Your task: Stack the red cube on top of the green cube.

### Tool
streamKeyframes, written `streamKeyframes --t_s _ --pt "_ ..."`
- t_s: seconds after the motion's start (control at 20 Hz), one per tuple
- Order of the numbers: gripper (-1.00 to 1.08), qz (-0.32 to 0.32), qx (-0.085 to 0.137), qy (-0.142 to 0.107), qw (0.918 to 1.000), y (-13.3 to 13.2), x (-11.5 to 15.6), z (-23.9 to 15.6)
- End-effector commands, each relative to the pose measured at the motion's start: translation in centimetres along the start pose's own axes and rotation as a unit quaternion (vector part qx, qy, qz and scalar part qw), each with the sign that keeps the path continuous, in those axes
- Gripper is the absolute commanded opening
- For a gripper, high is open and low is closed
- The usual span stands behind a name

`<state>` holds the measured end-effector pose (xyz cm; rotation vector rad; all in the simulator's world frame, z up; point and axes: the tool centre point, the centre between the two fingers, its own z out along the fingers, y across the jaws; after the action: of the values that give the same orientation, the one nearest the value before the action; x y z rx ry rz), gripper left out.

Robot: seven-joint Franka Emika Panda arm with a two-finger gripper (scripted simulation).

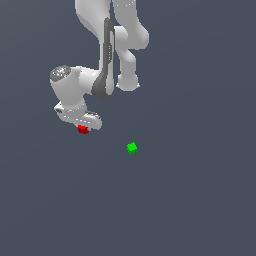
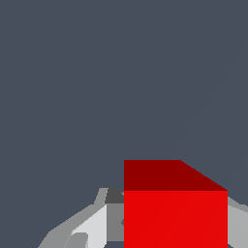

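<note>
The red cube (image 1: 83, 129) shows just under the white hand of my gripper (image 1: 83, 127), left of centre in the exterior view. The wrist view has the red cube (image 2: 174, 208) filling the space inside my gripper (image 2: 175, 220). One grey finger (image 2: 112, 220) lies against one side face and the other finger (image 2: 237, 225) against the opposite face, so the gripper is shut on it. The green cube (image 1: 132, 148) sits alone on the dark floor, towards the exterior view's right of the red cube and a little nearer the camera. It is out of the wrist view.
The white arm (image 1: 107, 55) comes down from the top of the exterior view, above and behind the gripper. Plain dark grey floor (image 1: 190, 200) lies all around both cubes.
</note>
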<state>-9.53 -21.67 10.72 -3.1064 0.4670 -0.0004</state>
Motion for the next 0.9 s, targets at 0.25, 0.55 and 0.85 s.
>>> streamKeyframes --t_s 0.25,0.55,0.85 --pt "-1.00 0.000 0.000 0.000 1.0000 -0.1 0.0 -0.6" --pt "-1.00 0.000 0.000 0.000 1.0000 -2.3 -0.1 -0.2" --pt "-1.00 0.000 0.000 0.000 1.0000 -7.0 -0.4 0.7"
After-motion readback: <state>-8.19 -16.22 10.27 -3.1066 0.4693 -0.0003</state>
